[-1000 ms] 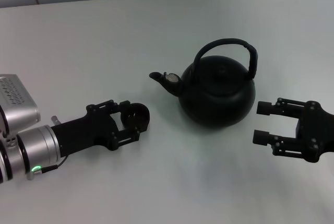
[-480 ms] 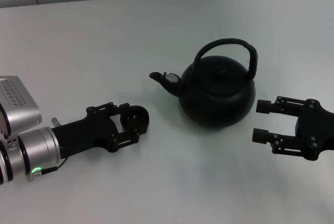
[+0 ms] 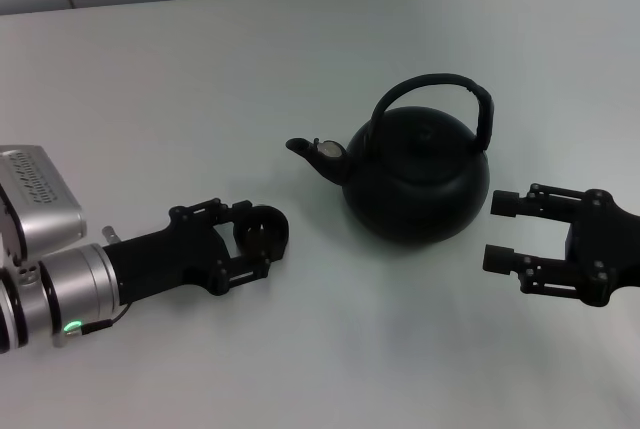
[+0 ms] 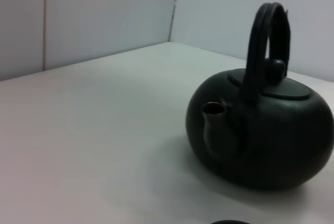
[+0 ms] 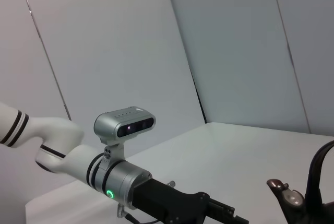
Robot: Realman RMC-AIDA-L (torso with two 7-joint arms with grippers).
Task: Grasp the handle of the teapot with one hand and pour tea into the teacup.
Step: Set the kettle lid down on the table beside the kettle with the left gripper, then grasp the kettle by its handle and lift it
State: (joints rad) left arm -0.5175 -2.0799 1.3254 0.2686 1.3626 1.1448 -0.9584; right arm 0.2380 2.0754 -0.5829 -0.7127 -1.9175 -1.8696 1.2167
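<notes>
The left end effector [image 3: 262,233], apparently gripping the teacup [image 3: 265,226], is sliding slightly along the table [image 3: 150,99]; the right end effector [image 3: 502,234] is waiting wide open beside the teapot [image 3: 415,174], handle [image 3: 440,84] ungrasped

Lab-like test room: bare white table [image 3: 200,69], plain panelled walls [image 5: 130,41].

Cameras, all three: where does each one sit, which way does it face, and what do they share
Head: high, looking down at teapot, left gripper round the teacup, open right gripper.
Left wrist: low, facing the teapot's spout; none of the robot's body shows.
Right wrist: low, looking across at the left arm.
Shared: the teapot, in all three.
</notes>
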